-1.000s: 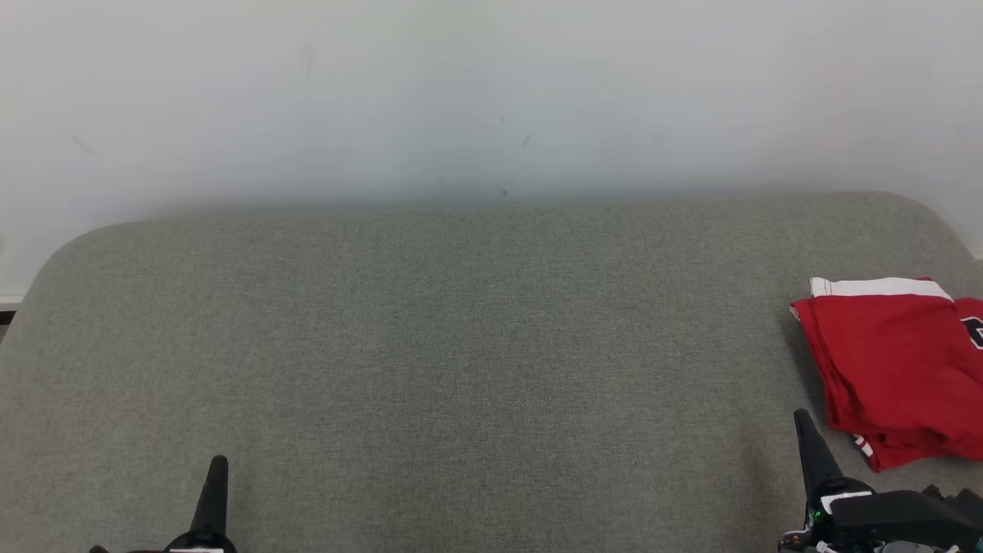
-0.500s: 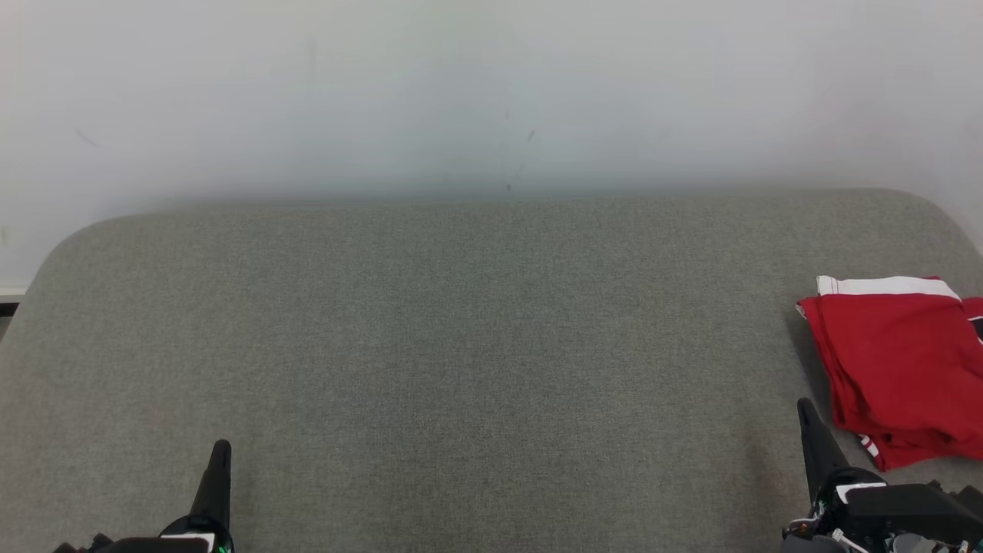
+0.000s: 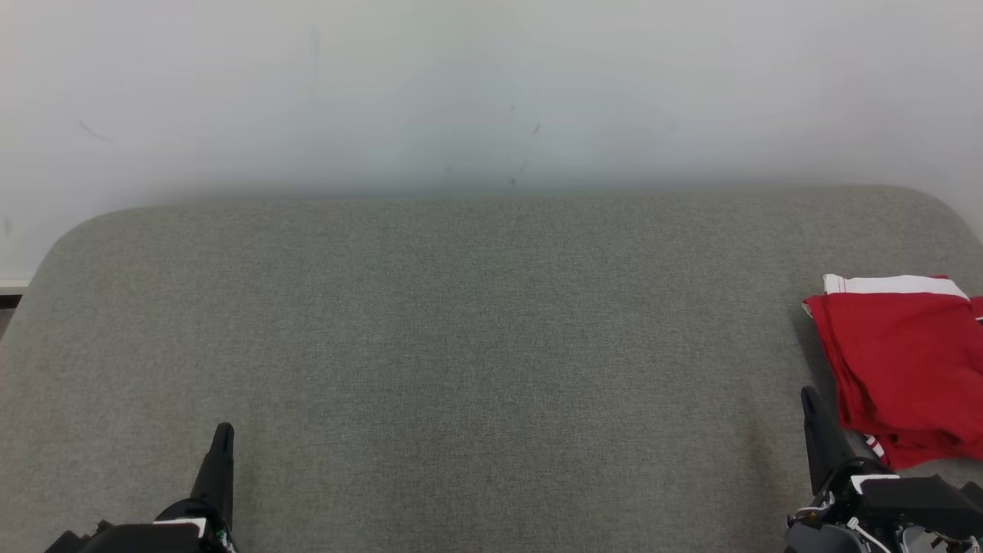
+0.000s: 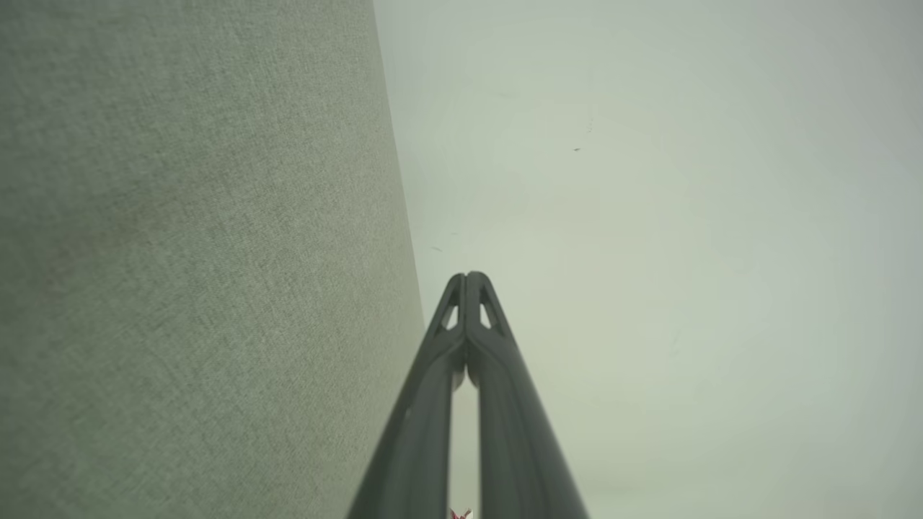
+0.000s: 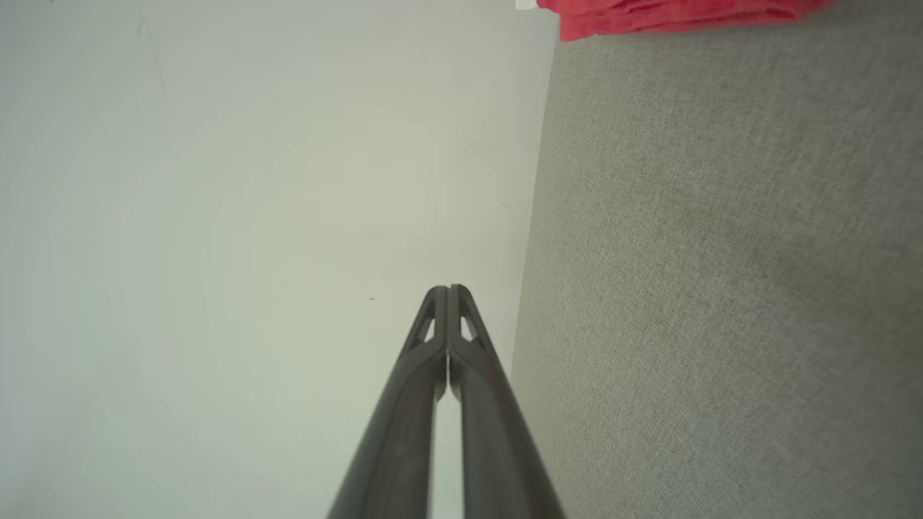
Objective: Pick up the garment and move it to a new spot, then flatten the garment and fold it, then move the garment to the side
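Observation:
The garment (image 3: 902, 369) is red with a white band, folded into a stack at the right edge of the grey padded surface (image 3: 476, 346); the frame's right edge cuts it off. A strip of the garment (image 5: 670, 14) shows at the top of the right wrist view. My right gripper (image 3: 808, 398) stands just left of the garment's near corner, fingers pressed together and holding nothing. At the lower left, far from the garment, my left gripper (image 3: 223, 432) is shut and empty too. Each wrist view shows its own fingers together, the left gripper (image 4: 467, 277) and the right gripper (image 5: 448, 290).
A pale wall (image 3: 491, 92) rises behind the grey surface. The surface has rounded far corners and a wide bare stretch between my two grippers.
The head camera has shifted, so the garment sits further right in view. Both grippers' fingers reach higher into the picture than before. Both stay shut.

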